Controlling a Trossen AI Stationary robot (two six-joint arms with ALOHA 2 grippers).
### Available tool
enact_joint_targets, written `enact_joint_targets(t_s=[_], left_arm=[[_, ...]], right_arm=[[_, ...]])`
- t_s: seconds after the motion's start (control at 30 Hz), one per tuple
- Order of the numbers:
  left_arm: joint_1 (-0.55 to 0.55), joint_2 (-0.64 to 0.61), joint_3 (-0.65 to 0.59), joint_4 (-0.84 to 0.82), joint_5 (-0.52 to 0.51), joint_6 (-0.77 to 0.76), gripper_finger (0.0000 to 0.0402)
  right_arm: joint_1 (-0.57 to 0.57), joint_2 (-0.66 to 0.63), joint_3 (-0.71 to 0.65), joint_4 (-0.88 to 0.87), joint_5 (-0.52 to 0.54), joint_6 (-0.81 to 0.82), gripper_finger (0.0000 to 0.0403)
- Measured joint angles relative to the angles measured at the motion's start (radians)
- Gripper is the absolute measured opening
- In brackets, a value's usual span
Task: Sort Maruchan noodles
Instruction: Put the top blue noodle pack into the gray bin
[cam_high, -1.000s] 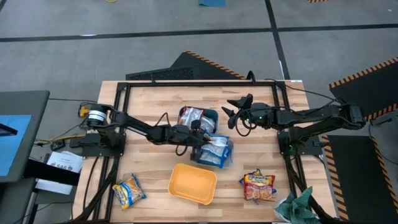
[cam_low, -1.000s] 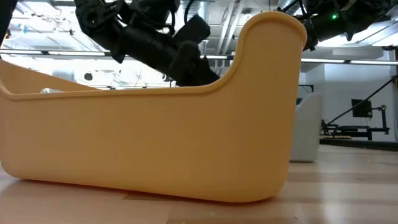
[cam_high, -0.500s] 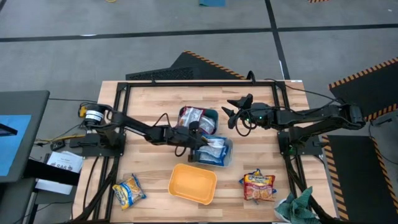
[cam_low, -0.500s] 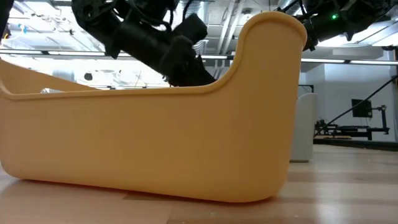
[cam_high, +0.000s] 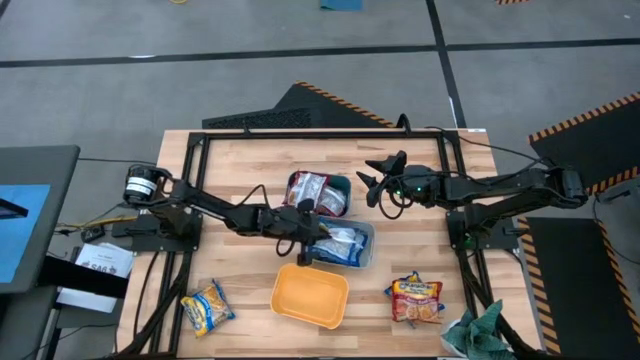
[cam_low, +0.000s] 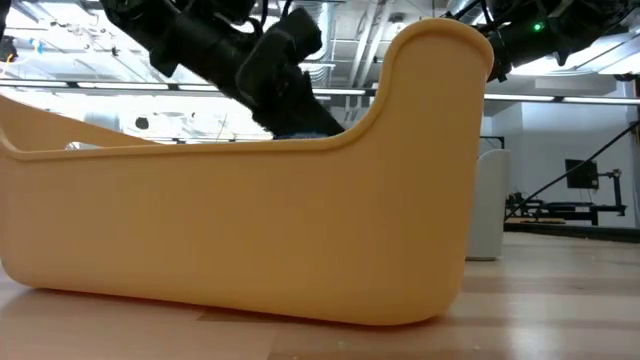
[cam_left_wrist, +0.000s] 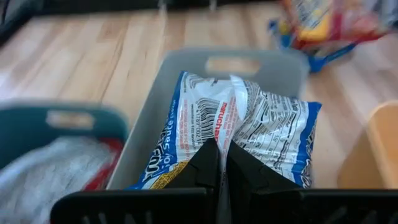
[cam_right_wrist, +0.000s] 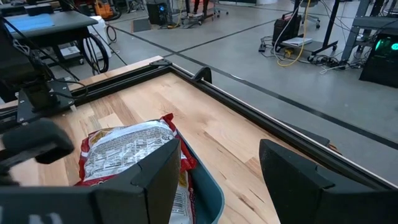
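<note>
My left gripper is over the pale-blue tub, shut on a blue-white noodle packet that sits in this tub, back side with barcode up. A red-silver packet lies in the teal tub beside it. A yellow-orange packet lies flat near the table's near left corner, a red one at the near right. My right gripper hovers open past the teal tub, touching nothing. My left gripper pinches the blue-white packet between its two fingers at the raised seam down the middle of its back. The fingers slant down from the table's left. The wrapper puckers up toward them, and the packet's far end rests inside the pale-blue tub.
An orange tub stands near the near edge, filling the low view. Dark green cloth lies at the near right corner. A black frame edges the table. Bare wood lies left of the tubs.
My left gripper has drawn a little toward the table's near left, staying shut on the blue-white packet over the pale-blue tub.
</note>
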Motion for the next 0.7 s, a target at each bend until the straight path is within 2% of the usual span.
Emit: enact_joint_targets(t_s=[0.17,0.47,0.7], left_arm=[[0.014,0.0,-0.031,0.004,-0.025,-0.077,0.0],[0.013,0.0,-0.031,-0.02,-0.027,-0.108,0.0001],[0.013,0.0,-0.03,-0.018,-0.026,-0.102,0.0032]], right_arm=[[0.0,0.0,0.0,0.002,0.0,0.0,0.024],[0.0,0.0,0.0,0.002,0.0,0.0,0.024],[0.0,0.0,0.0,0.001,0.0,0.001,0.024]])
